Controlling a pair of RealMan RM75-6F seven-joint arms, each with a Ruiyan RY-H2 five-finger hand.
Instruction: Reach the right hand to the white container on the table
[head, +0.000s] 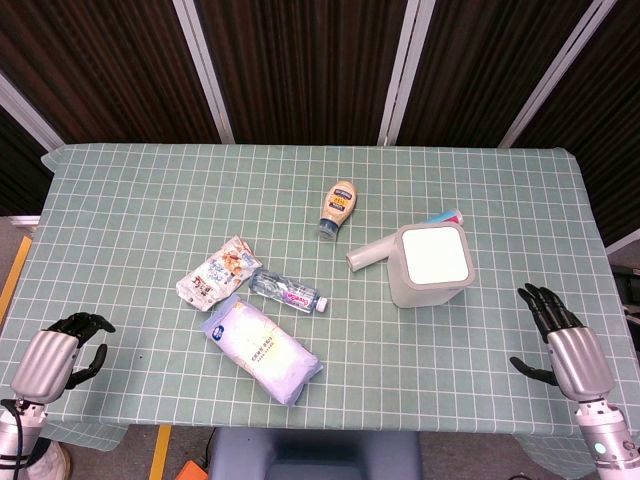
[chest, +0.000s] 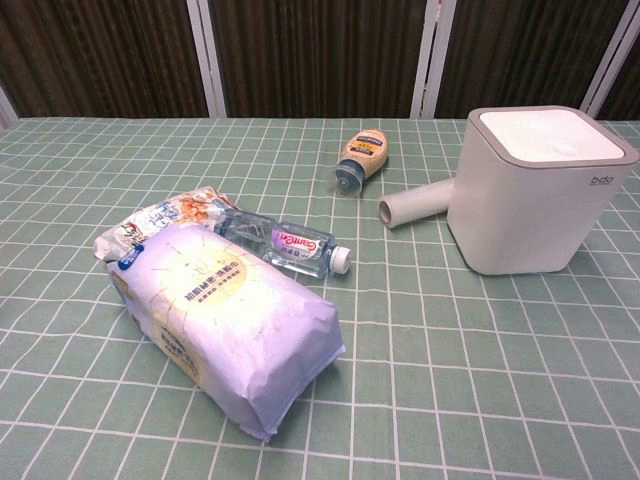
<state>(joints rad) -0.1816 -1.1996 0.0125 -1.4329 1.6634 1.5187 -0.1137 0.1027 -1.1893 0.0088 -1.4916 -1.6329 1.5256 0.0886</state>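
Note:
The white container (head: 433, 264) is a squarish tub with a grey rim and a white lid, standing upright right of the table's middle; the chest view shows the white container (chest: 533, 190) at the upper right. My right hand (head: 560, 335) hovers open at the table's front right, fingers spread, well apart from the container and nearer the front edge. At the front left corner my left hand (head: 66, 350) hangs with fingers loosely curled and nothing in it. Neither hand shows in the chest view.
A white roll (head: 370, 254) lies against the container's left side. A sauce bottle (head: 339, 208) lies behind it. Left of centre lie a small water bottle (head: 289, 291), a snack pouch (head: 218, 272) and a large pale purple pack. Green checked cloth (head: 150, 200) covers the table.

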